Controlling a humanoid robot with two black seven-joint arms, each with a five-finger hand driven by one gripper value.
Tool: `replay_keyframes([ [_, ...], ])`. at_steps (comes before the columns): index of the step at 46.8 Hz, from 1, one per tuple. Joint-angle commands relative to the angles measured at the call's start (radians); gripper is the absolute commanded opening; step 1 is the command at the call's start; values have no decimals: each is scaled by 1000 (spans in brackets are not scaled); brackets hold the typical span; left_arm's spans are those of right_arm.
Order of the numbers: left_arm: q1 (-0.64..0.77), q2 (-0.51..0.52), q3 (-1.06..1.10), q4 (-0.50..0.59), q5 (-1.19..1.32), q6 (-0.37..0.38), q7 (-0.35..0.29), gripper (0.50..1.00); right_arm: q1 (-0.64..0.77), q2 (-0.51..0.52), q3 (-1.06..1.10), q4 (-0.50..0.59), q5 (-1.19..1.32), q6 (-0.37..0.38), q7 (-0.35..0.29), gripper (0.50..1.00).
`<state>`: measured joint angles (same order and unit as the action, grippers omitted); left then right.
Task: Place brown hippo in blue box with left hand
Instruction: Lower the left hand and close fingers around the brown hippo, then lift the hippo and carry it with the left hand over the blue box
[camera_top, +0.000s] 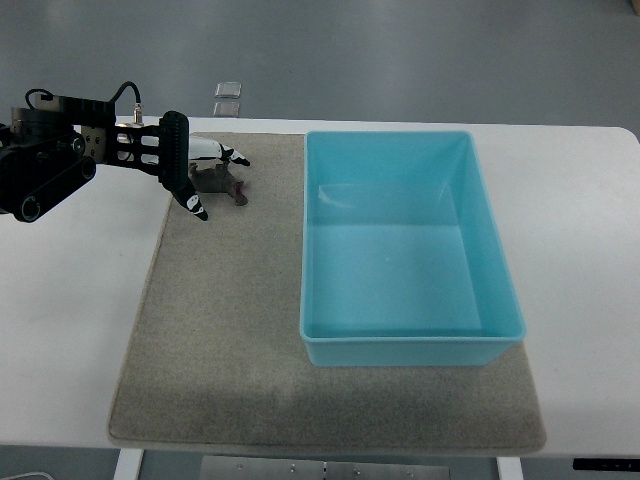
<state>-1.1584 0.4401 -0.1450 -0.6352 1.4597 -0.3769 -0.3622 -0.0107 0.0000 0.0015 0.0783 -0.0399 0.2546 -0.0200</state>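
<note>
Hippo (222, 180) lies on the mat's (230, 330) far left corner, under your left hand (190, 165), whose fingers spread around it without a firm hold. Close them fully before you lift toward the box (490, 240).

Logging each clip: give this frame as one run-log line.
left hand: over hippo, grip unclear | hippo: on mat, left of box | box: empty | right arm: out of view

Light: bright, even, from overhead
Shadows: soft, faint band on mat (330, 300) in front of box (405, 250); small one under left hand (190, 170)
Glare: mild, white surface (590, 250) nearly washed out
Focus: mostly sharp, hand area slightly soft
Distortion: slight bowing at edges
</note>
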Motion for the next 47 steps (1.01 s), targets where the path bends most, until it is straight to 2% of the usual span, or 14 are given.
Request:
replay_keyframes([
  [1, 0, -1, 1, 0, 2, 12, 0, 928, 0, 0, 0, 0, 0, 0, 0, 936],
  [16, 2, -1, 1, -1, 16, 21, 3, 647, 0, 0, 0, -2, 0, 0, 0, 936],
  [22, 3, 2, 2, 0, 16, 21, 5, 500, 0, 0, 0, 0, 0, 0, 0, 936],
  [47, -30, 3, -2, -9, 2, 20, 3, 500, 0, 0, 0, 0, 0, 0, 0, 936],
])
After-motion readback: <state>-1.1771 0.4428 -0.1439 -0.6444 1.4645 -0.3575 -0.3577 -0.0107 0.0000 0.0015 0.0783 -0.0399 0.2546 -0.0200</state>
